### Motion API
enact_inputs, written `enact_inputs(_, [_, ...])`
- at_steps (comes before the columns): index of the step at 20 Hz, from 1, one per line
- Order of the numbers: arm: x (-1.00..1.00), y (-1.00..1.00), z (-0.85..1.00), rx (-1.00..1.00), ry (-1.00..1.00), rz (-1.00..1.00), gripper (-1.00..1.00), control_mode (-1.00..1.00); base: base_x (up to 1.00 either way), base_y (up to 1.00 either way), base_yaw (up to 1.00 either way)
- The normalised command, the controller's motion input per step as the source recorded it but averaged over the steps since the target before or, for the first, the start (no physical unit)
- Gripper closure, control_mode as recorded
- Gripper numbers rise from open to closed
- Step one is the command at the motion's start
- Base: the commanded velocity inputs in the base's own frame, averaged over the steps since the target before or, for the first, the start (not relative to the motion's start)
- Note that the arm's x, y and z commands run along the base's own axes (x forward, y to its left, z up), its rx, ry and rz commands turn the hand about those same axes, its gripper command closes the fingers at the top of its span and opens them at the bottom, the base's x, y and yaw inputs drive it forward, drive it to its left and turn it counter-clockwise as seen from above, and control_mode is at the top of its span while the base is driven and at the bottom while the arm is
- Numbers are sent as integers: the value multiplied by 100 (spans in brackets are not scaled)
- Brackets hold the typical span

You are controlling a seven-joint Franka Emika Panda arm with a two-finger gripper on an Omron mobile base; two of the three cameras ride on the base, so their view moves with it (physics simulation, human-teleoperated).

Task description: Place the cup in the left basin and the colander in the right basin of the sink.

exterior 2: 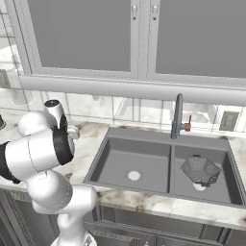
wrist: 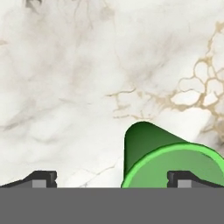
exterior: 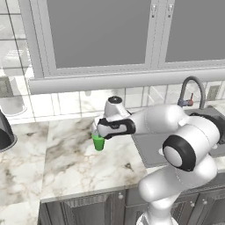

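A: How is the cup expected to handle?

B: It is judged light, stiff and smooth-walled, so some slipping may be expected. A hold across the wall just below the rim is advised, one finger on each side.

A: And how is it seen?

B: A small bright green tumbler, tapered and wider at the rim, is seen upright on the marble worktop, directly below the claw. The claw is spread wide and nothing is pinched; in the hand view the rim lies under the right-hand fingertip, not centred between the two.
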Motion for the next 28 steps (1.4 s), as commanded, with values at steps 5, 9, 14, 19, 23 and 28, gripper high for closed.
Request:
enact_inputs(5, [16, 7, -20, 0, 0, 0, -100, -100, 0, 0, 0])
enact_inputs(9, [15, 4, -23, 0, 0, 0, -100, -100, 0, 0, 0])
enact_inputs(14, [15, 4, -18, 0, 0, 0, -100, -100, 0, 0, 0])
enact_inputs(19, [10, 2, -11, 0, 0, 0, -100, -100, 0, 0, 0])
enact_inputs(23, [0, 8, -9, 0, 4, 0, 100, -100, 0, 0, 0])
enact_inputs(28, [0, 12, -4, 0, 4, 0, 100, -100, 0, 0, 0])
